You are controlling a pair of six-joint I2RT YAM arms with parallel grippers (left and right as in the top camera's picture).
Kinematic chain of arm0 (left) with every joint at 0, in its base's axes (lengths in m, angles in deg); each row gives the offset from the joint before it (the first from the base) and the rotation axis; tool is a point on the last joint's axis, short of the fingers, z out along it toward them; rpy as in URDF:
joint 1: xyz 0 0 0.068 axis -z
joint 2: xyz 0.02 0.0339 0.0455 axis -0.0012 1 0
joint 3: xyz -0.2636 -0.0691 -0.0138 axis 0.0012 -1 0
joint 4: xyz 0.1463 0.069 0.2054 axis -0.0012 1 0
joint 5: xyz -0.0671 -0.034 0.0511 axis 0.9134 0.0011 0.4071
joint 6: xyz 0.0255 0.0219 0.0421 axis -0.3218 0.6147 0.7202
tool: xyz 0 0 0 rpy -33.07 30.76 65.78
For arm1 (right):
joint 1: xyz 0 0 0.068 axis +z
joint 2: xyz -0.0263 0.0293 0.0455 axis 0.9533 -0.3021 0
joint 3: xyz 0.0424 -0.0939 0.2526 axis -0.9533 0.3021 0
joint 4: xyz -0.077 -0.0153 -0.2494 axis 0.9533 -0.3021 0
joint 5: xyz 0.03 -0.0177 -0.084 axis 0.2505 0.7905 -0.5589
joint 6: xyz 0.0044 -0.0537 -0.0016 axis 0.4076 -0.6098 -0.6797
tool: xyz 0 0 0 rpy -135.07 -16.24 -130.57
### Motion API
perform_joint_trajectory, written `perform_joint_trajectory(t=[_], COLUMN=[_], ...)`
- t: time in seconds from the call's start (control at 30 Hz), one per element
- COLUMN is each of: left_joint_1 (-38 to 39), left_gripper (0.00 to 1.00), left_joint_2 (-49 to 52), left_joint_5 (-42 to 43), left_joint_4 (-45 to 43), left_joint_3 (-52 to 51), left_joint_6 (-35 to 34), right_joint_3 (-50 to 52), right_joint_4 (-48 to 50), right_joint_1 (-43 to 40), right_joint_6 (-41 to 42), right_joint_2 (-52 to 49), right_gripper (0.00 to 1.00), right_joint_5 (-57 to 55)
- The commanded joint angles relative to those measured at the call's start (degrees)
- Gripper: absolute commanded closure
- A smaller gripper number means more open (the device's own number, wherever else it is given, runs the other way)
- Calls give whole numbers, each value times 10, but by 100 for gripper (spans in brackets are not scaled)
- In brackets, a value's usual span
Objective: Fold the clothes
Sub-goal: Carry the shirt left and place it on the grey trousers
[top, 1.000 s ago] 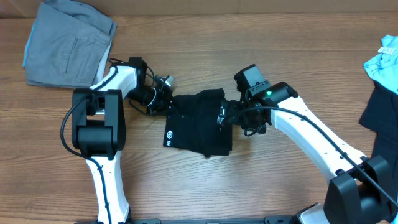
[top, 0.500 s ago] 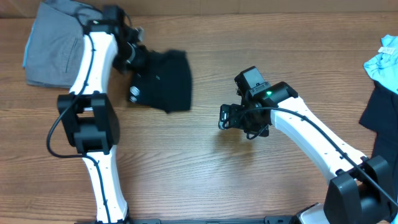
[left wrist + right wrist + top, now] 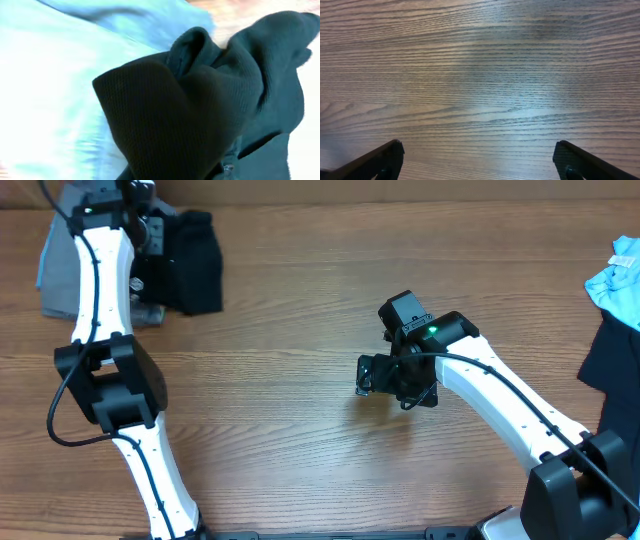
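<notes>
Step in hand: stacking. The left claw (image 3: 150, 228) is at the far left corner of the brown wood-grain counter (image 3: 300, 460), with the folded black knit garment (image 3: 190, 250) bunched right at it. The fingers are buried in cloth in the left wrist view, but it reads as clamped on the garment. The garment overlaps the edge of the folded grey trousers pile (image 3: 55, 280), partly over it and partly over bare wood; I can't tell if it rests there or hangs. The right claw (image 3: 362, 376) is spread wide and holds nothing, low over bare wood mid-counter. Next move, by my judgement: set the black piece square on the pile and let go without dragging the fold loose. Then the right arm goes for the crumpled light blue cloth (image 3: 612, 280) or the dark navy cloth (image 3: 612, 370) at the right edge, both unfolded.
</notes>
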Motion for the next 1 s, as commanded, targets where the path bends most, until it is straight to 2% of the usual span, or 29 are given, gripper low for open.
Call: perform_joint_trajectory(t=[0.0,0.2,0.43,0.77,0.97], left_joint_1=[-10,-21,-37,-59,-93], left_gripper=[96,96,96,96,96], left_joint_2=[0,0,-1,7,47], left_joint_5=[-57,-77,-9,0,17], left_joint_4=[-14,12,67,50,30], left_joint_3=[53,103,176,158,158], left_joint_6=[39,32,18,19,19], right_joint_3=[-7,-7,-7,-7,-7], right_joint_4=[-7,-21,-21,-20,-19], right_joint_1=[-2,-2,-2,-2,-2], right_joint_6=[-2,-2,-2,-2,-2], right_joint_2=[2,2,2,2,2], right_gripper=[0,0,0,0,0], right_joint_5=[0,-22,-21,-21,-21])
